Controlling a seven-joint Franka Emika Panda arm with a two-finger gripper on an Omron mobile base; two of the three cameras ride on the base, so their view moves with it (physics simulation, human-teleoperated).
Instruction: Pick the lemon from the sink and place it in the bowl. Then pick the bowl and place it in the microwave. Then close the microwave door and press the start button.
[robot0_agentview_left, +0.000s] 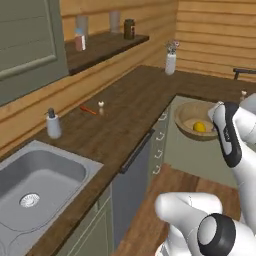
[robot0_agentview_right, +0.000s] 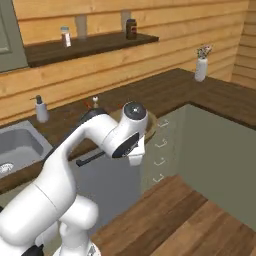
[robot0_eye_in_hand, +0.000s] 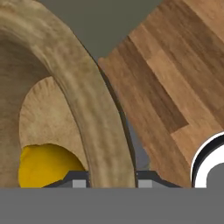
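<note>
Step in hand: transport of the bowl (robot0_agentview_left: 196, 122) to the microwave. Lemon (robot0_agentview_left: 199, 127) already seated inside the bowl; sink (robot0_agentview_left: 35, 187) basin vacated, drain exposed.

Gripper (robot0_eye_in_hand: 111, 181) state: jaws closed onto the thick bowl rim, one fingertip inside the rim beside the lemon, the other outside it. Grip on the rim wall only, not on the fruit.

Bowl position: lifted clear of the table (robot0_agentview_left: 125, 120), held in the air beyond the table's edge, over the wooden floor (robot0_eye_in_hand: 175, 87) and in front of the green lower cabinets (robot0_agentview_left: 160, 145). Bowl roughly level in the left base view; lemon resting low near the gripped side.

Next move, as judged: carry toward the microwave opening with the bowl kept level, since a one-sided rim grip invites tilt and lets the lemon roll. Clearance to cabinet fronts and table edge to be maintained. Release only once the bowl sits flat inside the cavity. Door closing and start button to follow.
</note>
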